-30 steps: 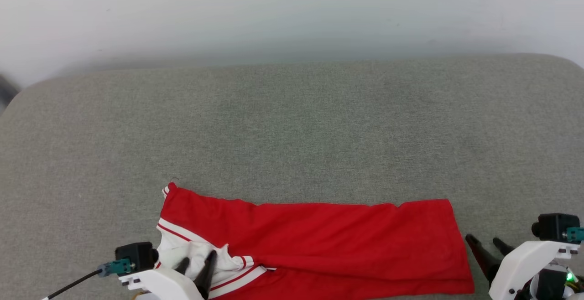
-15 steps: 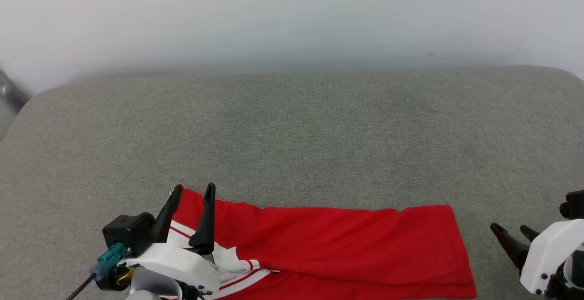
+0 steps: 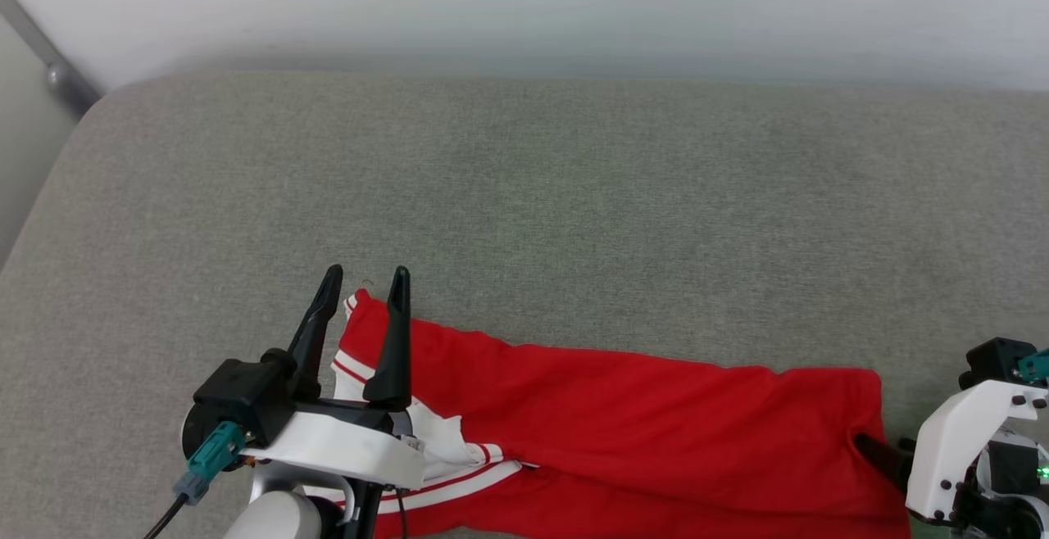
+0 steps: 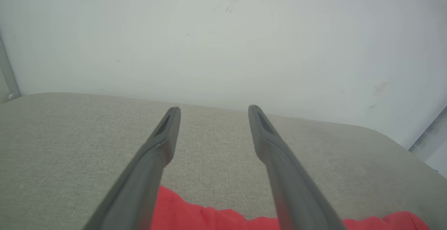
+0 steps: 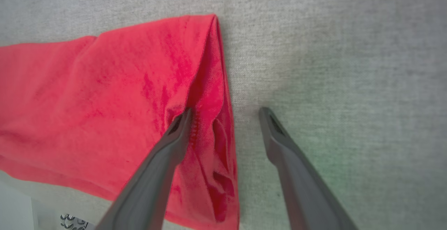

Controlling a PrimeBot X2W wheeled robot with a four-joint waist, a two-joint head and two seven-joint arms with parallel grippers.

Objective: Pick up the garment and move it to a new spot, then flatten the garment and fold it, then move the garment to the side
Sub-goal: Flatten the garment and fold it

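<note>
Lifting away on the left, the left gripper [image 3: 365, 277] is no longer low over the white sleeve [image 3: 438, 439] where it sat a second ago. It now stands up above the far-left corner of the garment [image 3: 639, 408], fingers spread wide and nothing between them. The left wrist view agrees: the left gripper [image 4: 213, 108] is parted over bare grey cushion [image 4: 63, 135], with only a sliver of the garment [image 4: 216, 219] along the bottom edge. The head camera has swung as well, so I read no drift into the cloth itself.

Across the middle, the garment lies as one long red band, doubled lengthwise, along the near side of the cushion [image 3: 524, 195]. The sleeve is bunched at its left end and not quite tidy.

Over on the right comes the real news: the right gripper [image 3: 885, 450], which stood off on bare cushion a second ago, is now at the band's right end. From the right wrist, the right gripper [image 5: 225, 113] is apart and straddling the edge. One fingertip rests on the garment [image 5: 104, 93] just inside the edge, the other on grey just beside it.

My read is that the work passes from left to right. The lengthwise fold looks done, and a pinch on this right end seems the likely next move — not yet made.
</note>
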